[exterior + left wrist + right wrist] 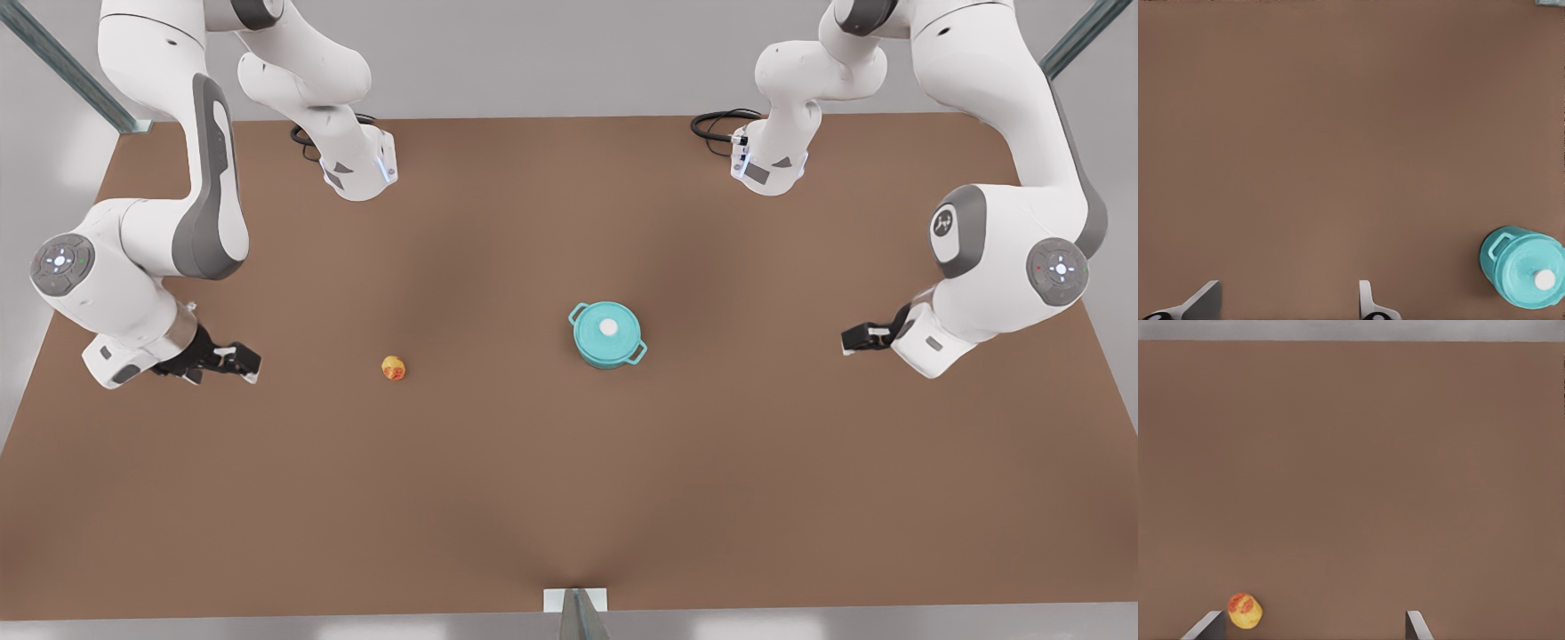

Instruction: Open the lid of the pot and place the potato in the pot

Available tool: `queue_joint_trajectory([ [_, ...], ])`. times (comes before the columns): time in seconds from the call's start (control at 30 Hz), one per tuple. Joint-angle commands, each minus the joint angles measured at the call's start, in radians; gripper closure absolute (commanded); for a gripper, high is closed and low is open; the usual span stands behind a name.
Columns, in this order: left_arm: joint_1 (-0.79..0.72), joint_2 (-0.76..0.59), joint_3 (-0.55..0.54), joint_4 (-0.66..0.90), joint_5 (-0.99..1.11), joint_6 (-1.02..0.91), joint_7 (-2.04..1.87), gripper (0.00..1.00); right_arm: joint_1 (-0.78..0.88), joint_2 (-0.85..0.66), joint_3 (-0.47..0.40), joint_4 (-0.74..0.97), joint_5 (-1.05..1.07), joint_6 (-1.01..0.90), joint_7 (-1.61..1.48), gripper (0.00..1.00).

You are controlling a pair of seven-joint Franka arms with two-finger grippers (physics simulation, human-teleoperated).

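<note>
Grippers wait spread wide and empty: the right gripper (233, 361) at the front view's left, near the potato (394, 367); the left gripper (861, 338) at the front view's right, well apart from the pot (608, 337). Its pot lid (607, 327) sits closed on the worktop (569, 498); the white knob (608, 328) looks the sure hold. Small and rounded, the potato may roll; pinch across its middle.

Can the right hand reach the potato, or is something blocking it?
Probably yes. The right hand is open and points toward the potato, with just bare table between them. The pot, lid on, stands past the potato, nearer the left hand, which waits open.
</note>
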Motion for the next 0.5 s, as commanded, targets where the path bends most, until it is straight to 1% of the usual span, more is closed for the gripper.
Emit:
queue_joint_trajectory([
  [0.0, -0.001, 0.001, 0.0, -0.001, -0.007, 0.046, -0.003, 0.0, 0.0, -0.001, 0.0, 0.001, 0.001, 0.046, -0.012, 0.0],
  [0.07, -0.02, 0.001, -0.008, 0.007, 0.026, 0.052, 0.011, 0.0, 0.002, -0.001, 0.001, 0.003, -0.002, 0.043, -0.023, 0.0],
  [0.1, -0.024, -0.001, -0.02, -0.001, 0.04, 0.039, 0.038, 0.0, 0.051, 0.001, 0.009, 0.003, -0.012, 0.037, -0.038, 0.0],
  [0.13, -0.027, -0.027, -0.092, 0.008, 0.039, 0.016, 0.061, 0.0, 0.103, 0.009, 0.009, 0.006, -0.056, 0.037, -0.037, 0.0],
  [0.17, -0.028, -0.034, -0.234, 0.013, 0.045, -0.001, -0.102, 0.0, 0.16, 0.007, 0.012, 0.01, -0.059, 0.034, -0.037, 0.0],
  [0.2, -0.031, -0.082, -0.371, -0.004, 0.068, -0.027, -0.396, 0.0, 0.167, 0.004, 0.011, 0.018, -0.058, 0.018, -0.043, 0.0],
  [0.23, -0.033, -0.064, -0.491, -0.009, 0.054, -0.023, -0.581, 0.0, 0.186, 0.009, 0.021, 0.018, -0.073, 0.018, -0.105, 0.0],
  [0.27, -0.053, -0.018, -0.517, -0.012, 0.037, 0.011, -0.589, 0.0, 0.192, 0.01, 0.021, 0.013, -0.073, 0.018, -0.144, 0.0],
  [0.3, -0.131, 0.013, -0.518, -0.036, 0.06, 0.08, -0.739, 0.0, 0.198, 0.018, 0.021, 0.009, -0.068, -0.005, -0.162, 0.01],
  [0.33, -0.198, 0.048, -0.518, -0.064, 0.121, 0.187, -1.04, 0.0, 0.222, 0.021, 0.029, 0.007, -0.065, -0.037, -0.158, 0.02],
  [0.37, -0.259, 0.086, -0.518, -0.09, 0.172, 0.252, -1.142, 0.0, 0.233, 0.038, 0.029, 0.006, -0.071, -0.042, -0.158, 0.0],
  [0.4, -0.29, 0.125, -0.517, -0.105, 0.201, 0.295, -1.212, 0.0, 0.235, 0.038, 0.029, -0.01, -0.065, -0.031, -0.155, 0.0],
  [0.47, -0.287, 0.203, -0.512, -0.115, 0.26, 0.324, -1.276, 0.0, 0.232, 0.033, 0.027, -0.141, -0.042, 0.102, -0.15, 0.0],
])
